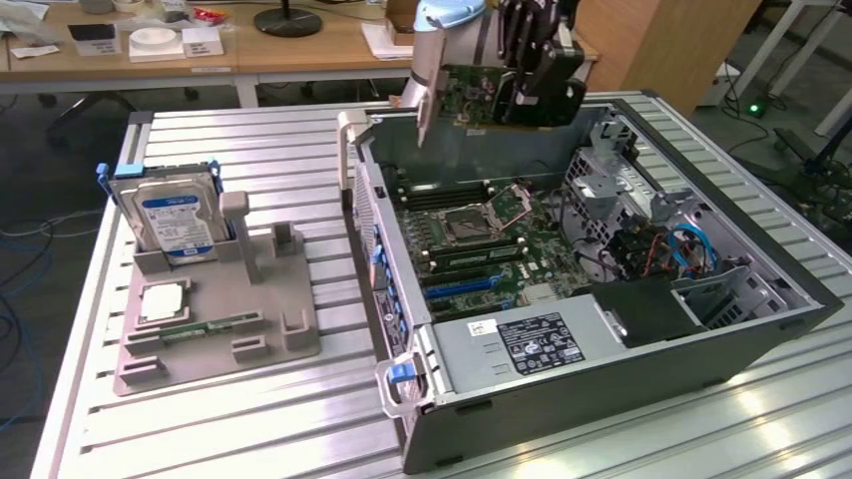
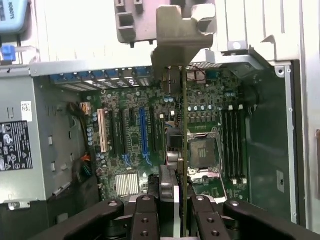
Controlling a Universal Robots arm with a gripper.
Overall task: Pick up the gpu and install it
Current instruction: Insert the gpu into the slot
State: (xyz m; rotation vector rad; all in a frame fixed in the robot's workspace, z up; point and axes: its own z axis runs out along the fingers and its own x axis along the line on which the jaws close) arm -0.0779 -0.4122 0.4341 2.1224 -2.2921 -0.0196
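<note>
The gpu (image 1: 469,90), a green card with a silver bracket (image 1: 429,95) hanging down at one end, is held upright in the air above the open computer case (image 1: 745,344). My gripper (image 1: 540,80) is shut on the card's top edge. In the wrist view the gpu (image 2: 184,120) appears edge-on between my two black fingers (image 2: 145,217), and its bracket (image 2: 182,37) reaches toward the case's rear wall. Below it lies the motherboard (image 2: 205,107) with a blue slot (image 2: 143,132) and black slots beside it. The card hangs well clear of the board.
A grey fixture (image 1: 273,344) at the exterior view's left holds a silver hard drive with a blue label (image 1: 171,222), a memory stick (image 1: 213,326) and a chip (image 1: 160,302). Inside the case are a power supply (image 1: 526,344), the CPU socket (image 1: 473,222) and cables (image 1: 672,249).
</note>
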